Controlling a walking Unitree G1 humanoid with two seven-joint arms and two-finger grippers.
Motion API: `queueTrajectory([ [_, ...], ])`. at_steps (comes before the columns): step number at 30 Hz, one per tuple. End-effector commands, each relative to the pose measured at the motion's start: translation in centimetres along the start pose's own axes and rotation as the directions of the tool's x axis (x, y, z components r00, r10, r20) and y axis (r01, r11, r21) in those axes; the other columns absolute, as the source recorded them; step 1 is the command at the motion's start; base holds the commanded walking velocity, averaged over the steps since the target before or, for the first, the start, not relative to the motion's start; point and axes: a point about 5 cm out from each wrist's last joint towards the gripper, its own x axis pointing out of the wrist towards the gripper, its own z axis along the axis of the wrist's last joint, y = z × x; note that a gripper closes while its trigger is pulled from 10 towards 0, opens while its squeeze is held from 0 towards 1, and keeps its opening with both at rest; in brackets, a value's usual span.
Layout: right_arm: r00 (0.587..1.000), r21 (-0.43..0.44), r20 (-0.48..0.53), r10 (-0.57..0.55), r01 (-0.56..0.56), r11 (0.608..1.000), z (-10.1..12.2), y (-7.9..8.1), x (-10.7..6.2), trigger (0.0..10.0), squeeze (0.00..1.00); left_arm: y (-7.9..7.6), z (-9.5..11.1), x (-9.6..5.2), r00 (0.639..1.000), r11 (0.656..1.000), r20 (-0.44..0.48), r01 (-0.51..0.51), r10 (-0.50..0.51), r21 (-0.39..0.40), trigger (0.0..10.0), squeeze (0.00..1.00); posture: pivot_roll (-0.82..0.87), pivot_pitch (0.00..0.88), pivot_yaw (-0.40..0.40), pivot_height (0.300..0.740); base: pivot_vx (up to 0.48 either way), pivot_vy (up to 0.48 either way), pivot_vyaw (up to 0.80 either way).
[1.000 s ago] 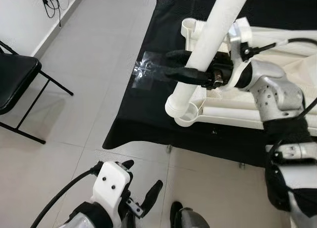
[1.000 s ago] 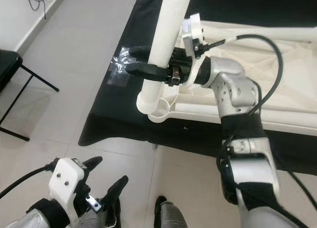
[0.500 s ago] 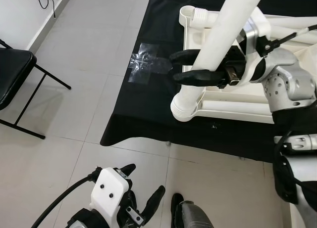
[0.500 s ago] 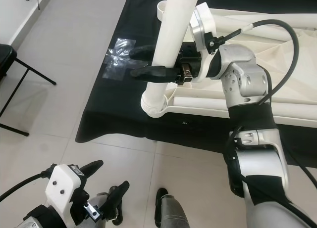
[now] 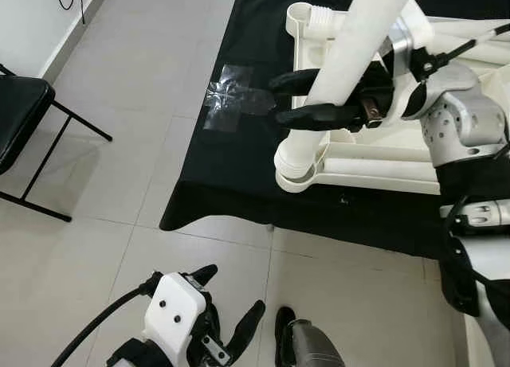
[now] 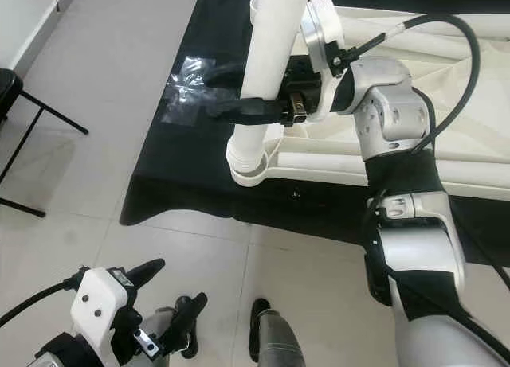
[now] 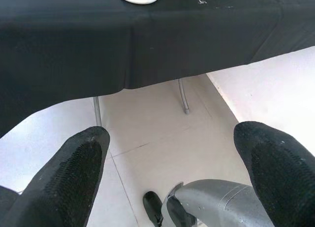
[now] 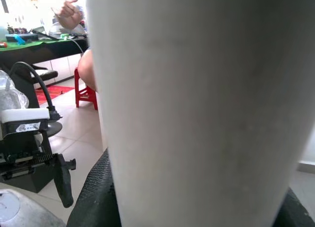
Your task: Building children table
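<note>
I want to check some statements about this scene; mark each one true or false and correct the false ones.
1. The right claw is shut on the white table leg. True.
2. The leg's lower end sits at the corner socket of the white tabletop. True.
3. The left claw holds a second leg. False: it hangs low over the floor tiles, open, holding nothing.
4. The tabletop lies on a green cloth. False: the cloth is black.
5. A black folding chair stands on the robot's left. True.
</note>
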Motion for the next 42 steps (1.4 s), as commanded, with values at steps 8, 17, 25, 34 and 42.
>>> queueTrajectory([
  [8, 0.998, 0.054, -0.055, 0.034, -0.031, 0.998, -0.7, 0.7, -0.6, 10.0, 0.0, -0.5, -0.1, -0.5, 1.0, 1.0, -0.008, 0.028, -0.028, -0.004, 10.0, 0.0, 0.09, 0.451, -0.011, 0.74, 0.0, 0.0, 0.0],
  [17, 0.995, 0.063, -0.071, 0.068, -0.064, 0.996, -0.6, 1.0, -0.4, 10.0, 0.0, -0.5, -0.1, -0.4, 1.0, 1.0, -0.004, 0.03, -0.03, -0.005, 10.0, 0.0, 0.08, 0.44, -0.013, 0.74, 0.0, 0.0, 0.0],
  [25, 0.99, 0.056, -0.084, 0.109, -0.104, 0.993, -1.3, 1.4, 0.6, 10.0, 0.0, -0.4, -0.2, -0.3, 1.0, 1.0, 0.001, 0.031, -0.031, -0.003, 10.0, 0.0, 0.08, 0.429, -0.016, 0.74, 0.0, 0.0, 0.0],
  [34, 0.975, -0.006, -0.157, 0.155, -0.158, 0.987, -1.3, 1.8, 1.8, 10.0, 0.0, -0.3, -0.2, 0.0, 1.0, 1.0, 0.01, 0.03, -0.03, 0.0, 10.0, 0.0, 0.07, 0.426, -0.021, 0.74, 0.0, 0.0, 0.0],
  [42, 0.979, -0.021, -0.158, 0.127, -0.132, 0.991, -0.8, 1.2, 2.3, 10.0, 0.0, -0.2, -0.2, 0.2, 0.999, 1.0, 0.014, 0.028, -0.029, 0.002, 10.0, 0.0, 0.06, 0.425, -0.024, 0.74, 0.0, 0.0, 0.0],
])
